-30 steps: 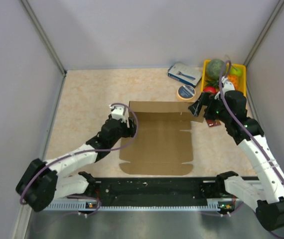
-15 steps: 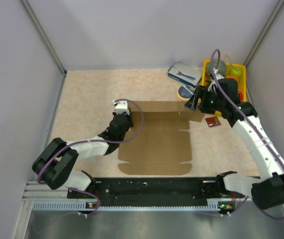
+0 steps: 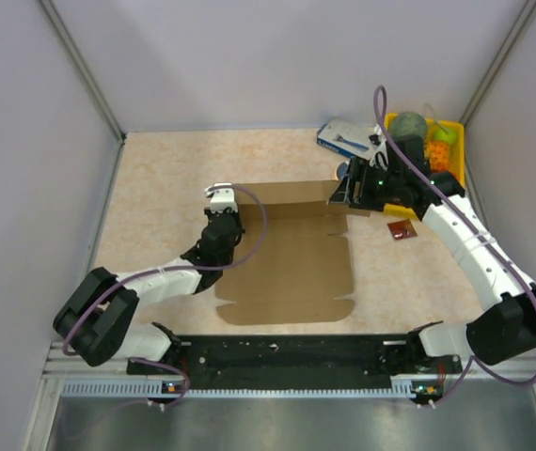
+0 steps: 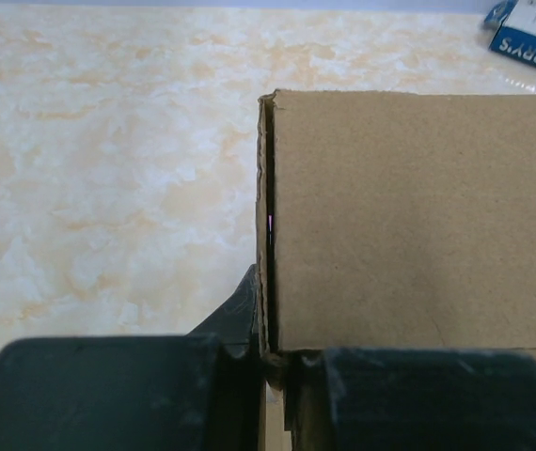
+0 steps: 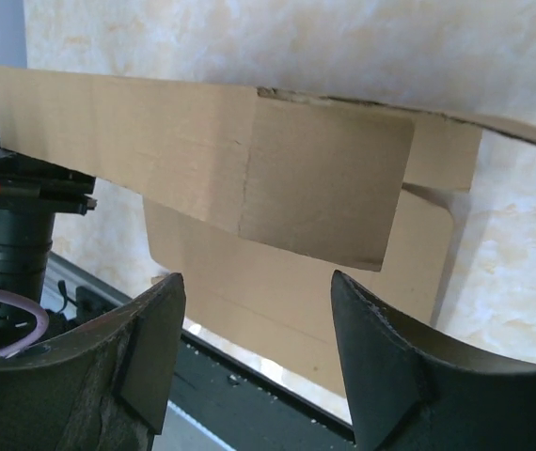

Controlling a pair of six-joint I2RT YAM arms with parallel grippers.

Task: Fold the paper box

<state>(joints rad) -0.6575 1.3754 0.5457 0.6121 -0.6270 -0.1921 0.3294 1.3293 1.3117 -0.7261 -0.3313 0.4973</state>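
Plain brown corrugated paper box (image 3: 287, 268) lies unfolded, far flap raised

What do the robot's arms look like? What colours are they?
The left arm and right arm are made of smooth white tube-shaped links joined by chunky, rounded black joints. A thin purple cable loops along each arm. The left gripper and right gripper each end in two thick black fingers.

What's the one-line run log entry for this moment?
left gripper: shut on paper box far-left corner | right gripper: open by raised far flap
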